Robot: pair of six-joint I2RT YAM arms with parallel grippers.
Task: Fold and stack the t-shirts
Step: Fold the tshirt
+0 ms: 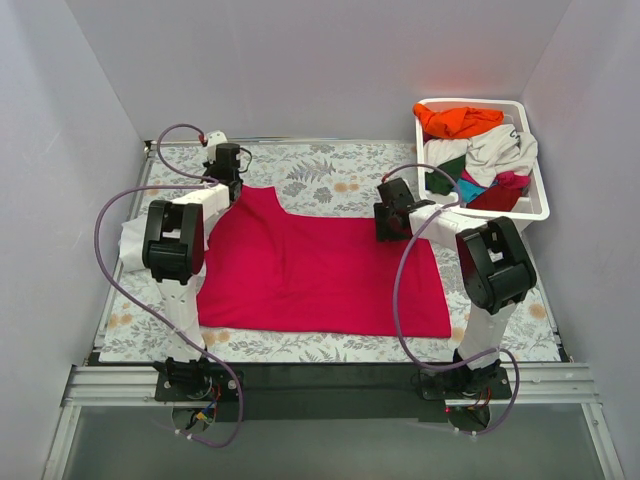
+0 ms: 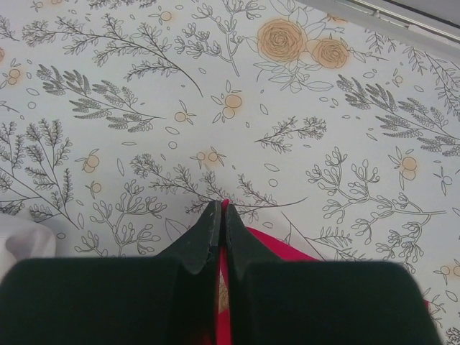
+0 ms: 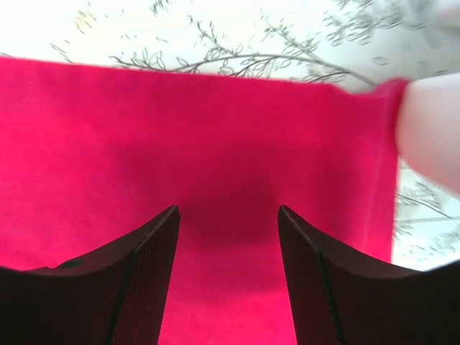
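A large crimson-pink t-shirt (image 1: 320, 275) lies spread flat on the floral table. My left gripper (image 1: 232, 188) is at its far left corner, shut on the shirt's edge; in the left wrist view (image 2: 221, 208) a thin strip of crimson cloth (image 2: 287, 251) shows pinched between the closed jaws. My right gripper (image 1: 388, 228) hovers over the shirt's far right edge, open and empty; in the right wrist view (image 3: 228, 215) the crimson cloth (image 3: 215, 129) fills the space under the spread fingers. A white shirt (image 1: 132, 245) lies under the left arm.
A white slotted basket (image 1: 535, 205) at the back right holds an orange shirt (image 1: 458, 121), an off-white one (image 1: 500, 150), and green, teal and dark red cloth. The floral tablecloth (image 1: 330, 170) shows behind the shirt. Grey walls close both sides.
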